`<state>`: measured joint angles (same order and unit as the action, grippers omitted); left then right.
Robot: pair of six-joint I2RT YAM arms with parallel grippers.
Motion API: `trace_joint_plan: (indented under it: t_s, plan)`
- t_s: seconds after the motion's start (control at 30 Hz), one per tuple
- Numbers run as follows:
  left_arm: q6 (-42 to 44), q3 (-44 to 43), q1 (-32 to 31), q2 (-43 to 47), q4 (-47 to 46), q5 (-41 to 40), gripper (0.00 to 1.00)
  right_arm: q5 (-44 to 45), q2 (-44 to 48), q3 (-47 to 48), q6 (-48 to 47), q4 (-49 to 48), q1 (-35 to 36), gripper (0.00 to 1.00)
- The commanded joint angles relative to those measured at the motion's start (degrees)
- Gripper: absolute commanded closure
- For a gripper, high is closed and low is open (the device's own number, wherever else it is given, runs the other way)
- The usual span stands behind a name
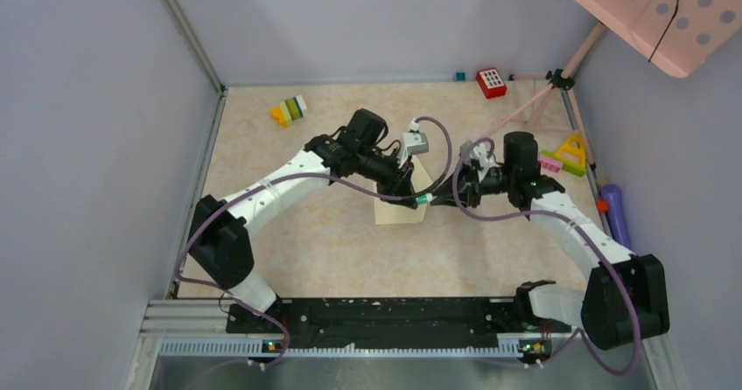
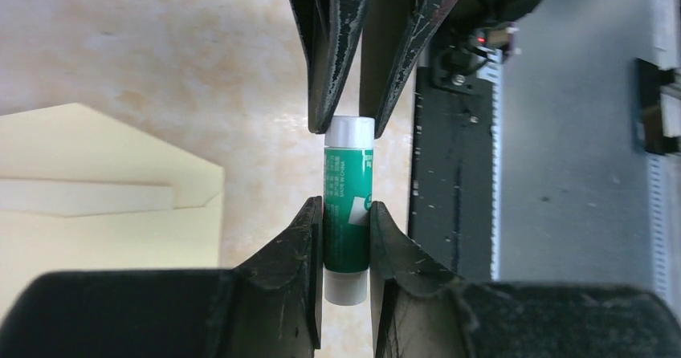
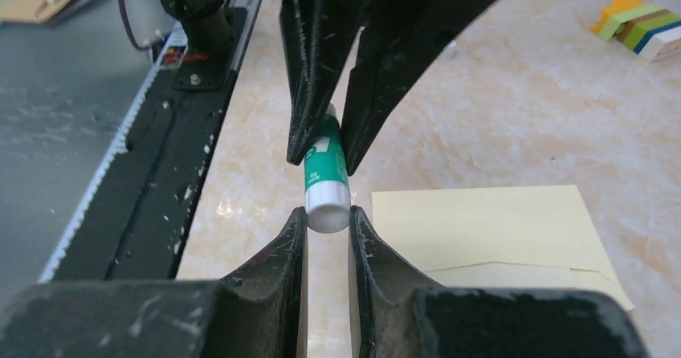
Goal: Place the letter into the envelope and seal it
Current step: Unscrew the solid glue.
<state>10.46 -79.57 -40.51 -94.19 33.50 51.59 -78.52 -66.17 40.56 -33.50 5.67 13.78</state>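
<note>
A green glue stick [image 1: 423,199] with white ends hangs level above the table between my two grippers. My left gripper [image 2: 345,205] is shut on its green body [image 2: 347,213]. My right gripper [image 3: 327,213] faces it from the other side, and its fingertips pinch the white cap [image 3: 327,209]. In the top view, the left gripper [image 1: 411,195] and right gripper [image 1: 436,198] meet tip to tip over the envelope's near right corner. The pale cream envelope [image 1: 398,208] lies flat with its pointed flap open [image 2: 104,157]. The letter is hidden.
Coloured stacked blocks [image 1: 289,110] lie at the back left and a red keypad toy [image 1: 491,82] at the back. A tripod [image 1: 560,80], a yellow-pink-green toy [image 1: 567,156] and a purple tube [image 1: 615,213] stand along the right wall. The black base rail [image 1: 385,316] runs along the near edge.
</note>
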Motion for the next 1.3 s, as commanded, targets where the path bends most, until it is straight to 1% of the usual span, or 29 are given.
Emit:
trace_joint_plan:
  t_s: [0.0, 0.07, 0.13, 0.2, 0.3, 0.37, 0.43, 0.53, 0.6, 0.63, 0.67, 0.7, 0.77, 0.93, 1.03, 1.13, 1.27]
  plan:
    - [0.58, 1.41, 0.17, 5.07, -7.72, -16.85, 1.00, -1.27, -4.63, 7.62, 17.84, -1.47, 0.95, 0.93]
    - [0.17, 2.74, 0.17, 6.09, -9.62, -20.23, 1.00, 0.52, -7.11, 9.08, 26.37, -4.07, 0.93, 0.88]
    - [-0.10, 3.66, 0.17, 6.92, -11.13, -23.31, 1.00, 2.15, -9.62, 10.20, 36.98, -8.37, 0.80, 0.83]
    - [-0.03, 4.18, 0.10, 7.25, -11.76, -24.97, 1.00, 2.90, -12.29, 11.82, 44.72, -10.12, 0.70, 0.80]
    - [0.18, 4.49, 0.05, 7.36, -11.78, -24.62, 1.00, 1.19, -15.76, 14.42, 51.84, -10.04, 0.51, 0.79]
    - [0.25, 4.55, 0.07, 7.29, -11.79, -24.04, 1.00, -0.47, -16.99, 15.63, 52.85, -9.08, 0.30, 0.73]
    - [0.23, 4.39, 0.08, 7.24, -11.38, -22.78, 1.00, -1.34, -16.83, 16.44, 50.37, -6.75, -0.22, 0.67]
    - [0.45, 3.75, 0.03, 6.91, -10.17, -19.29, 1.00, -1.53, -14.89, 16.43, 42.71, -2.08, -1.38, 0.55]
    - [0.58, 3.34, 0.05, 6.65, -9.34, -16.40, 1.00, -1.24, -12.81, 15.96, 32.85, 2.28, -1.98, 0.48]
    - [0.69, 3.05, 0.08, 6.44, -8.81, -14.87, 1.00, -0.95, -11.46, 15.64, 26.34, 4.52, -2.08, 0.46]
    - [0.82, 2.71, 0.05, 6.30, -8.24, -13.26, 1.00, -0.59, -10.08, 14.87, 21.09, 6.21, -2.02, 0.44]
    - [0.89, 2.55, 0.08, 6.10, -7.73, -11.84, 1.00, -1.01, -8.38, 13.72, 16.19, 6.58, -2.06, 0.43]
    - [1.32, 1.95, 0.16, 5.60, -6.36, -8.19, 1.00, -1.12, -4.63, 9.86, 9.18, 4.34, -2.01, 0.41]
    - [2.08, 1.59, 0.17, 4.08, -3.45, 1.81, 1.00, -2.90, 5.72, -3.00, -1.42, -10.60, -2.01, 0.37]
    - [1.79, 1.88, 0.17, 2.91, -3.39, 5.41, 1.00, -3.58, 10.01, -8.68, -7.51, -15.29, -1.98, 0.33]
    - [0.88, 1.88, 0.16, 1.42, -3.70, 7.20, 1.00, -4.40, 11.14, -9.74, -9.65, -15.74, -1.84, 0.33]
    - [0.06, 1.46, 0.02, -0.72, -3.68, 9.55, 1.00, -4.67, 9.97, -7.59, -13.55, -9.92, -1.44, 0.36]
